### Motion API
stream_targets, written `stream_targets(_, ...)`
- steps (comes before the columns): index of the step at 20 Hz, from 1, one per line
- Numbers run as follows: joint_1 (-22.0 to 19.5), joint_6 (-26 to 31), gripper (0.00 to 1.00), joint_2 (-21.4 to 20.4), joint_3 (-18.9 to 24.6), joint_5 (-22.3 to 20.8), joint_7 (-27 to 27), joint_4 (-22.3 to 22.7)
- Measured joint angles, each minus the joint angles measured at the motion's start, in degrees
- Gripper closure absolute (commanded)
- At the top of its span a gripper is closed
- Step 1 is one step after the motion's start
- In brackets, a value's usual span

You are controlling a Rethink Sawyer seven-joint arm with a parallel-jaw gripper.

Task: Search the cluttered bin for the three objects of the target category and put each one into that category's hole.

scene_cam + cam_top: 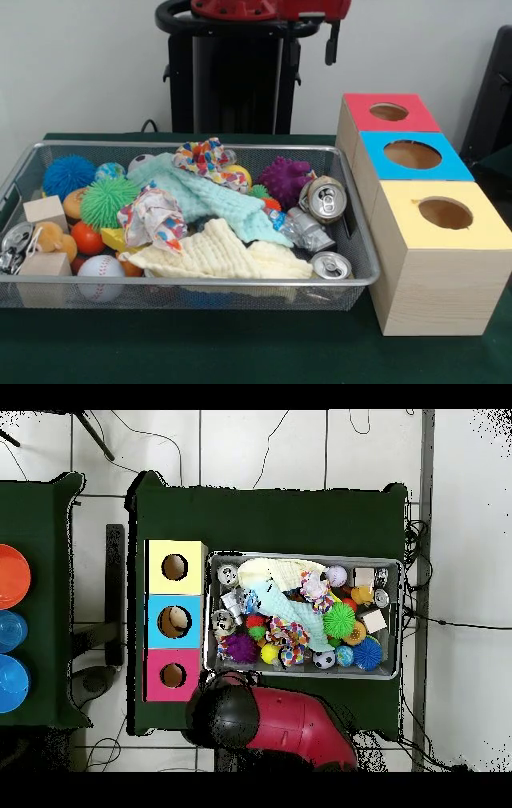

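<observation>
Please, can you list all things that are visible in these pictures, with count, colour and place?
wire bin: one, silver, on the green table
cans: three at least, silver, two at the bin's end by the boxes, one at the opposite end
cloths: four, cream, mint, two patterned, bin's middle
spiky balls: green, blue, purple, among other balls
baseball: one, white, front corner
wooden blocks: two, pale, the end away from the boxes
boxes with holes: three, yellow, blue, red tops, beside the bin
gripper: one, dark, drawn back above
</observation>
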Motion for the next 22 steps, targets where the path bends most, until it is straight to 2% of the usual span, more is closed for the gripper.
stream_targets(15, 1.7, 0.0, 0.00, 2.4, 0.3, 0.0, 0.0, -0.4)
stream_targets(22, 0.8, 0.0, 0.00, 5.9, 0.4, 0.0, 0.0, -2.6)
